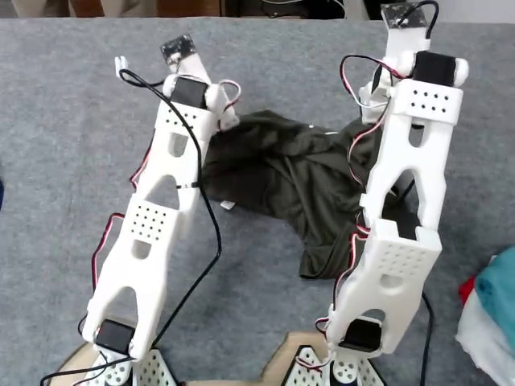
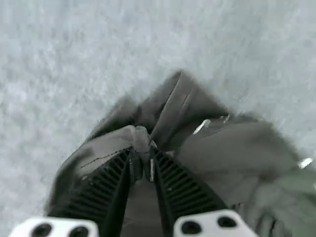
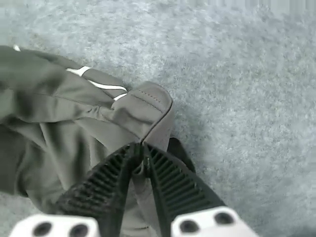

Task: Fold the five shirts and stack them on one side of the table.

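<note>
The high view's edge cuts off the clothes pile [image 1: 492, 301].

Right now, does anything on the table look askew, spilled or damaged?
Nothing is damaged or spilled. The dark shirt lies bunched and creased, not flat, with the left gripper and the right gripper each pinched on a fold of it. A heap of other clothes sits loose off to one side.

A grey, felt-like cover [image 1: 64, 121] lies over the tabletop from its left edge to its right. Along the far edge runs a narrow brown strip [image 1: 105, 6], with darker shapes beside it too cropped to tell. At the near edge sits a pale wooden board [image 1: 280, 347]. The light is even and the shadows soft.
</note>
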Controlling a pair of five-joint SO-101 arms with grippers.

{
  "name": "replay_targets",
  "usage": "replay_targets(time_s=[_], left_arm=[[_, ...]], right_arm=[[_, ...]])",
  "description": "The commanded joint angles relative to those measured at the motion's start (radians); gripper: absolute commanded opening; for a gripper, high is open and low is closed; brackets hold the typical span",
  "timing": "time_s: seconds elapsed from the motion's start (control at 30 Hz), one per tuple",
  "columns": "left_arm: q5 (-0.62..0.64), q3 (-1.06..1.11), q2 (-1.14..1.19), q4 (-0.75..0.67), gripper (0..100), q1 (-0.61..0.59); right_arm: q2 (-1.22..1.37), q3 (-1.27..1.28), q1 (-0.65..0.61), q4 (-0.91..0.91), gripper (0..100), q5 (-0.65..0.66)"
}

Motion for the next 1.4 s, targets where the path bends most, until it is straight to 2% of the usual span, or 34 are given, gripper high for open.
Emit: replay_targets(time_s=[0.0, 0.1, 0.23, 0.43, 0.6, 0.73, 0.83, 1.0, 1.23, 1.37], left_arm=[[-0.008, -0.038, -0.082, 0.026, 2, -0.005], [-0.008, -0.011, -0.124, 0.026, 2, -0.009], [-0.008, 0.153, -0.219, 0.026, 2, 0.002], [-0.049, 0.626, -0.486, 0.028, 2, 0.057], [-0.074, 1.066, -0.748, 0.025, 2, 0.114], [-0.075, 1.304, -0.851, -0.002, 2, 0.124], [-0.074, 1.361, -0.852, -0.009, 7, 0.123], [-0.015, 1.372, -0.860, -0.006, 28, 0.117], [-0.005, 1.295, -0.851, -0.018, 28, 0.077], [-0.008, 1.333, -0.849, -0.077, 28, 0.051]], right_arm=[[-0.087, -0.004, -0.010, 0.017, 0.5, 0.054], [-0.084, -0.002, -0.010, 0.046, 0.5, 0.118], [-0.082, 0.001, -0.007, 0.077, 0.5, 0.180], [-0.087, 0.012, -0.004, 0.081, 0.5, 0.192], [-0.088, 0.114, -0.012, 0.081, 0.5, 0.238], [-0.088, 0.173, -0.007, 0.078, 0.5, 0.239], [-0.088, 0.206, -0.013, 0.077, 0.5, 0.239], [-0.084, 0.220, -0.013, 0.072, 0.5, 0.239], [-0.081, 0.222, -0.019, 0.064, 0.5, 0.239], [-0.081, 0.222, -0.035, 0.058, 0.5, 0.239]])
